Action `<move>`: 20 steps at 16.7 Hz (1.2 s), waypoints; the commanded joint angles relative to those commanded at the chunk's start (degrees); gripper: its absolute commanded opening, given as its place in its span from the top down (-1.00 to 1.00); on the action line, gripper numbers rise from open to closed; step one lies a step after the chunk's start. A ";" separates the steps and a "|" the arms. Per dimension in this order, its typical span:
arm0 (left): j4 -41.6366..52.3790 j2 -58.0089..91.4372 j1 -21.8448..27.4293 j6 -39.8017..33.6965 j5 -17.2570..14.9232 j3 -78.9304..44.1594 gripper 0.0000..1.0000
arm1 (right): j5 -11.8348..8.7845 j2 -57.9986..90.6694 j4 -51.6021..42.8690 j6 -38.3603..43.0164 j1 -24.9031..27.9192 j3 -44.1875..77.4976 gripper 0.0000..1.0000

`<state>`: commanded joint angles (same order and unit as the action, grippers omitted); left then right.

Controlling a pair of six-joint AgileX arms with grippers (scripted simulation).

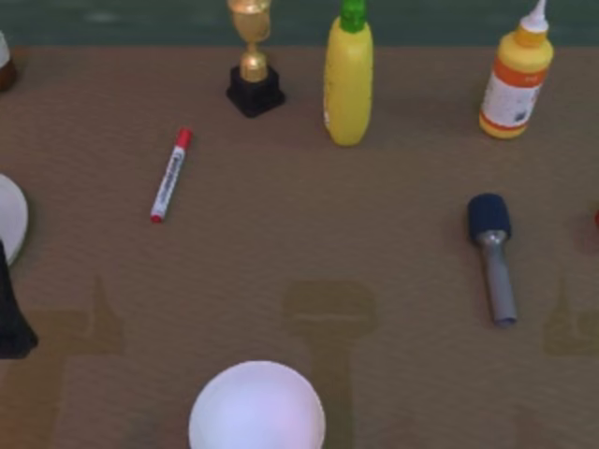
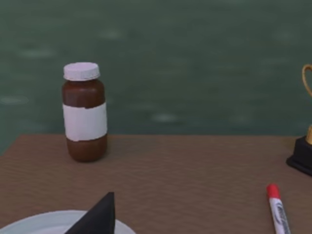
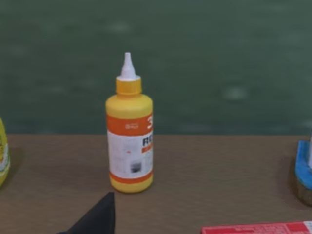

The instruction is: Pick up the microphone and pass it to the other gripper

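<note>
The microphone (image 1: pixel 492 268) lies flat on the right half of the brown table (image 1: pixel 374 243), its navy head toward the far side and its grey handle toward the front. No gripper touches it. My left gripper (image 1: pixel 11 318) is parked at the table's left edge, far from the microphone. In the left wrist view only one black fingertip (image 2: pixel 99 216) shows, off to one side, so the jaws stand apart. My right gripper is out of the top view. Its wrist view shows one black fingertip (image 3: pixel 100 215) placed the same way. Neither wrist view shows the microphone.
Along the back stand a gold trophy (image 1: pixel 253 58), a yellow bottle with a green cap (image 1: pixel 348 82) and an orange-labelled glue bottle (image 1: pixel 515 82). A red-capped marker (image 1: pixel 170 175) lies left of centre. A white plate (image 1: pixel 9 220), brown jar (image 2: pixel 84 113), white dome (image 1: pixel 257 407) and red box (image 3: pixel 258 227) stand nearby.
</note>
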<state>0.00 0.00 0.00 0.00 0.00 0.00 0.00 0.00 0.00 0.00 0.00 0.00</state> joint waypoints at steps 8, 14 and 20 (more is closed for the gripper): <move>0.00 0.00 0.00 0.00 0.00 0.00 -1.00 | 0.74 12.64 -7.64 3.84 3.75 10.70 -1.00; 0.00 0.00 0.00 0.00 0.00 0.00 -1.00 | 2.79 44.38 -23.86 11.57 10.81 31.64 -1.00; 0.00 0.00 0.00 0.00 0.00 0.00 -1.00 | 4.71 79.41 -40.94 19.50 18.33 53.06 -1.00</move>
<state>0.00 0.00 0.00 0.00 0.00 0.00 4.71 79.41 -40.94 19.50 18.33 53.06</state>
